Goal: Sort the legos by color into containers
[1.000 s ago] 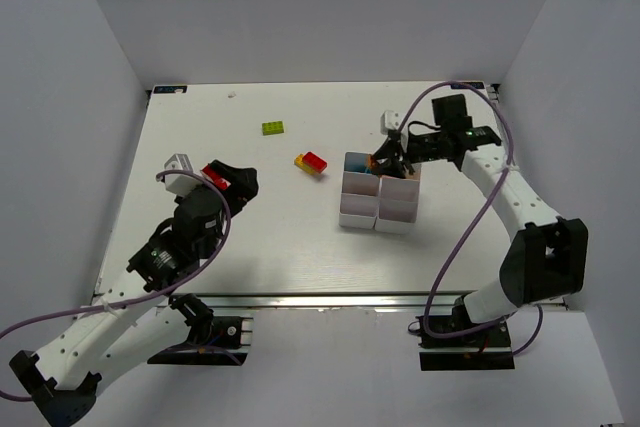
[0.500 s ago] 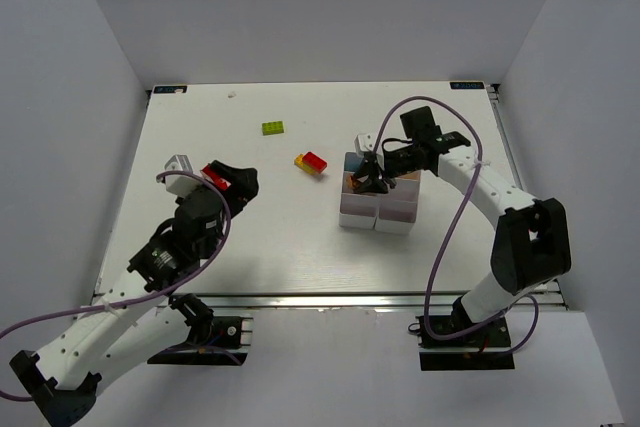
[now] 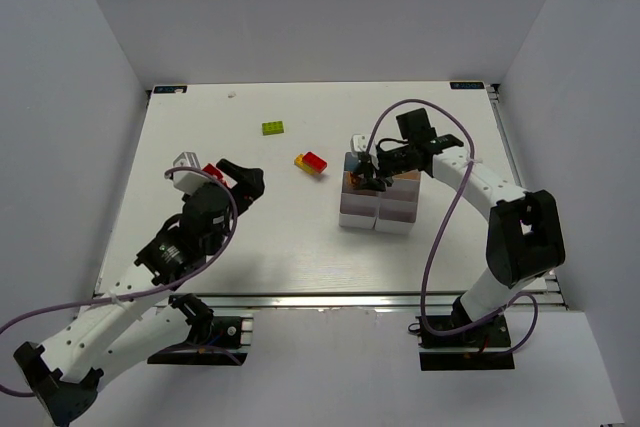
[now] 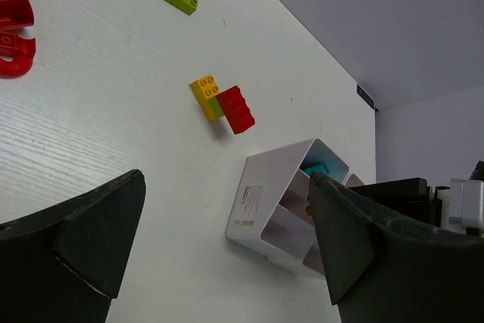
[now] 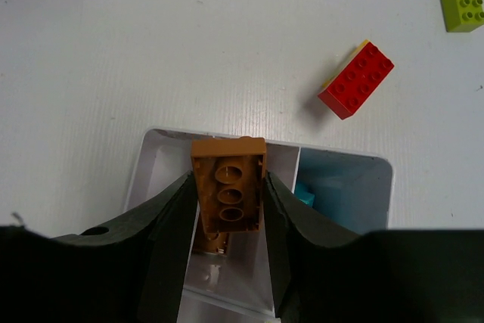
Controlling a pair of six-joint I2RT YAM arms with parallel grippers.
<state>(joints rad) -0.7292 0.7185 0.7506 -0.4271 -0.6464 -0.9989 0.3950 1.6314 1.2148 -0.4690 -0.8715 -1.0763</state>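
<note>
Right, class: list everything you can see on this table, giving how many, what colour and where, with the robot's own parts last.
table: one, white, under everything
containers: one white block of bins, right of centre
lime green bricks: two, one far side, lying alone, one with the red and yellow bricks
red brick: one, left of the containers
yellow brick: one, against the red brick
cyan brick: one, inside a bin
orange bricks: two, one held over the neighbouring bin, one lying inside it
red plastic piece: one, table's left; kind unclear
left gripper: black, open, empty, at the left
right gripper: black, shut on an orange brick, above the containers
</note>
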